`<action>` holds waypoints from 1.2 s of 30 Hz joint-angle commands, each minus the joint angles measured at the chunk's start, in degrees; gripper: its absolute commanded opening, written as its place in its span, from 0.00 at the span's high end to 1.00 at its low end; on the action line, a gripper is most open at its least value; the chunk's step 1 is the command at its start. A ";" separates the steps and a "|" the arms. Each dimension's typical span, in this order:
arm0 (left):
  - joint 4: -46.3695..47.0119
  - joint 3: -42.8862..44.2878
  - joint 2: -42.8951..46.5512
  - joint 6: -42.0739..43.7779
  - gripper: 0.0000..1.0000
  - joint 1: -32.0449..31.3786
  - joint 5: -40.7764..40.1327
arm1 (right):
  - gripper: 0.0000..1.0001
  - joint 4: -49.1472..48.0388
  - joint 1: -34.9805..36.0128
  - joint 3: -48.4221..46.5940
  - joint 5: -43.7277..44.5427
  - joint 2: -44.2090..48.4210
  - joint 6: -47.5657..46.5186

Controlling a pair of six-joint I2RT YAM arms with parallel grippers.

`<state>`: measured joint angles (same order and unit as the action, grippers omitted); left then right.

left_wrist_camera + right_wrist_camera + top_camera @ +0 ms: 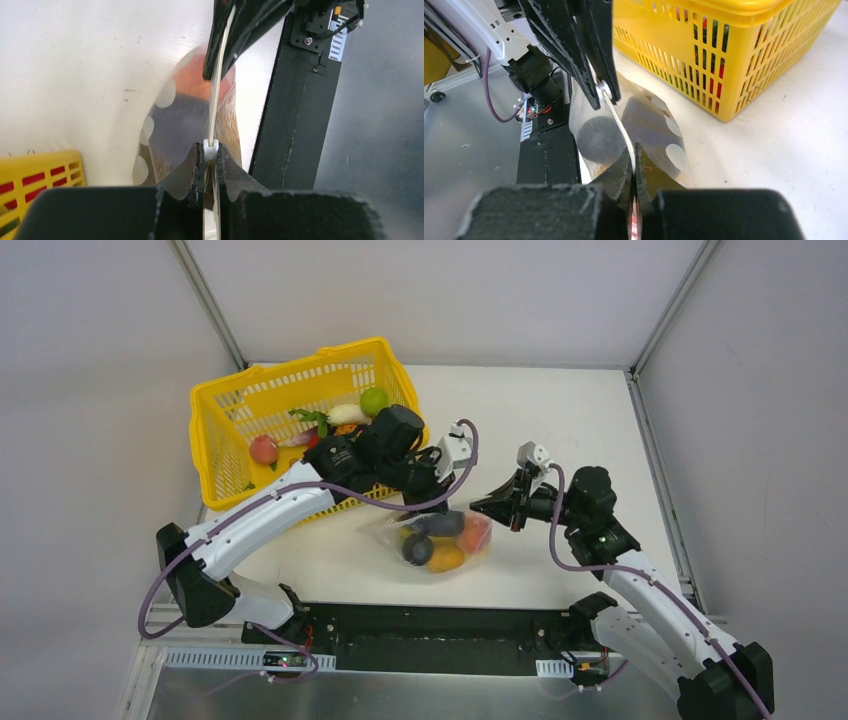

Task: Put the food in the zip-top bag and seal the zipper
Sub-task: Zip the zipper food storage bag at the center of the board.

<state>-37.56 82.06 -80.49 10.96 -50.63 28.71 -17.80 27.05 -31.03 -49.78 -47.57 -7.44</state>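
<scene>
While my left gripper (210, 156) is pressed together on the slider of the zipper (215, 100), my right gripper (633, 156) pinches one end. The zip-top bag (440, 540) sits on the table (560, 420) between them, just near and right of the yellow basket (230, 410), with food (446, 558) inside.

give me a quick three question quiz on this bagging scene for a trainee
1. True or false: the zip-top bag lies inside the yellow mesh basket.
2. What do the left gripper and right gripper pinch? A) the basket rim B) the zipper C) nothing
3. Fill in: the green round fruit sits in the ____.
Key: 1 false; 2 B; 3 basket.
</scene>
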 commanded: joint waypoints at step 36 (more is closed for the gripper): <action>0.13 -3.74 6.18 -3.13 1.00 2.47 1.77 | 0.36 28.48 2.48 -20.95 -5.40 -11.96 -22.82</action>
<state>-38.09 75.31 -73.89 8.23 -48.62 27.27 1.04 27.77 -46.26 -53.04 -56.38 -20.43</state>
